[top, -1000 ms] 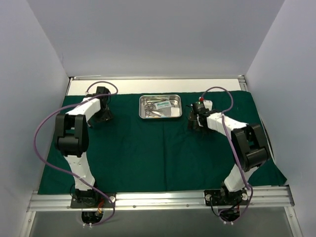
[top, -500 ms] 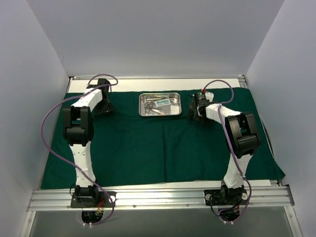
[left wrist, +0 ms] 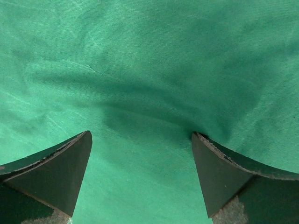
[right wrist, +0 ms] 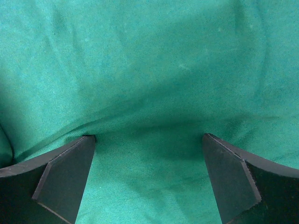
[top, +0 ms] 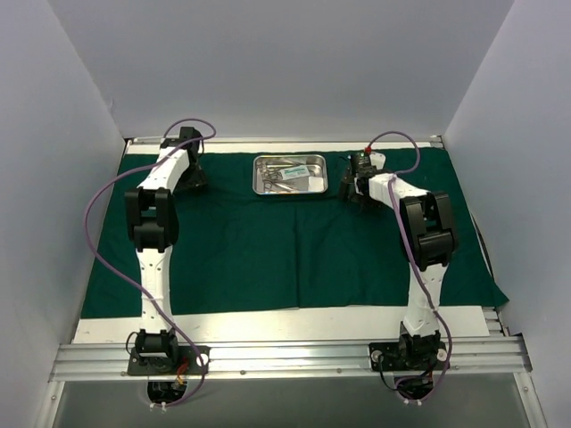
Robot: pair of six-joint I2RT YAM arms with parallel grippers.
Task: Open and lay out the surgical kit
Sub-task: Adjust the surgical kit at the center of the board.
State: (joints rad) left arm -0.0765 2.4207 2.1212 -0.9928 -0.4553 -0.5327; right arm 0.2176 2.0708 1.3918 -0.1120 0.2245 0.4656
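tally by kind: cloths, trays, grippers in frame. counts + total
green cloth: 1
steel tray: 1, with instruments inside too small to count
grippers: 2, left gripper and right gripper, both open
Total: 4

Looks down on green cloth (left wrist: 154,56) filling the whole frame. Shows the left gripper (left wrist: 141,136) spread wide: dark wedge-shaped fingers (left wrist: 51,172) at lower left and lower right, bare cloth between. Soft shadow at centre, small crease at upper left. Cannot tell whether the tips touch the fabric.
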